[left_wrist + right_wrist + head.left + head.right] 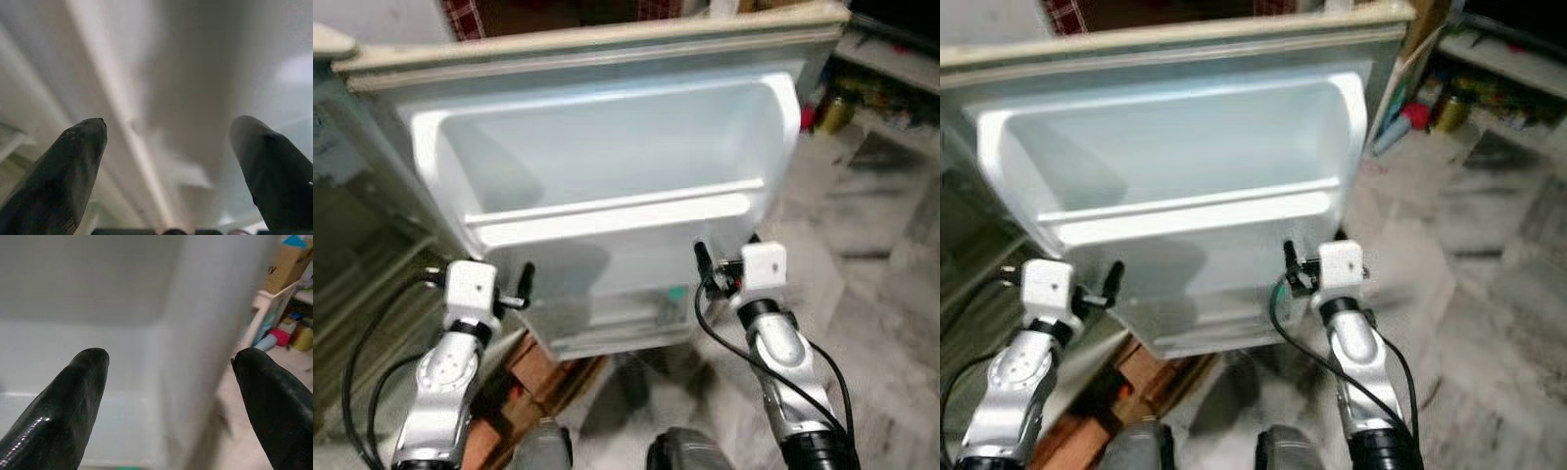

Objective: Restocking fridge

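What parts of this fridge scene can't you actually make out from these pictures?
- Fridge interior: the open fridge door faces the head camera and blocks whatever lies behind it.
- Door shelf contents: its front wall hides the bottom, so I cannot tell if anything sits there.
- Items on the floor shelf at right: too small and blurred to name.
- Left tool wrist view: the white surface is blurred.
- Right tool: open, straddling the door's edge; contact unclear.

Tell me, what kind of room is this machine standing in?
Probably a home kitchen or storeroom. An open fridge door with white shelves stands before it, jars and bottles sit on low shelving beyond, and the floor is marbled tile.
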